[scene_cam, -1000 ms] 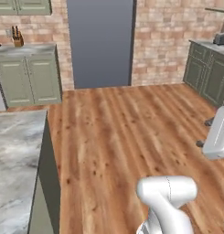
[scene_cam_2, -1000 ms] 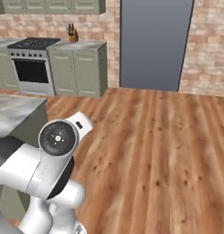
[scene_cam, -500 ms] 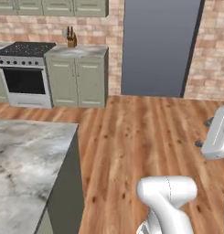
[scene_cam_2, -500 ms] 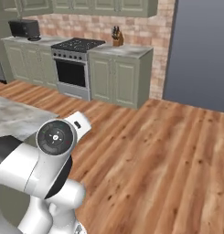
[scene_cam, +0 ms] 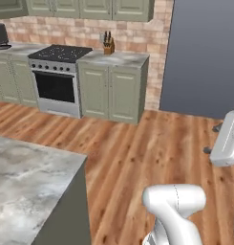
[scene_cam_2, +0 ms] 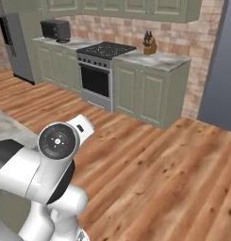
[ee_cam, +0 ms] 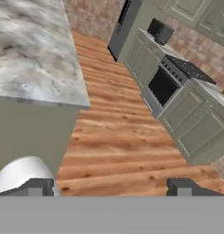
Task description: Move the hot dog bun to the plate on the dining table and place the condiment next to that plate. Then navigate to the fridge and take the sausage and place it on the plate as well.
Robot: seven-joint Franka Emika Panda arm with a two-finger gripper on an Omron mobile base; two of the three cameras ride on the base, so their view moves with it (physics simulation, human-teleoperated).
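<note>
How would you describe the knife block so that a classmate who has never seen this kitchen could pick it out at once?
Start at the brick back wall and find the stove with its black top. On the marble counter just right of the stove stands the knife block, a small brown wooden block with dark handles sticking up. Nothing else stands on that stretch of counter.

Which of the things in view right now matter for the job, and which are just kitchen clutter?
For the job:
- fridge
- gripper, open and empty

Just there:
- stove
- knife block
- dark countertop appliance
- marble-topped island
</note>
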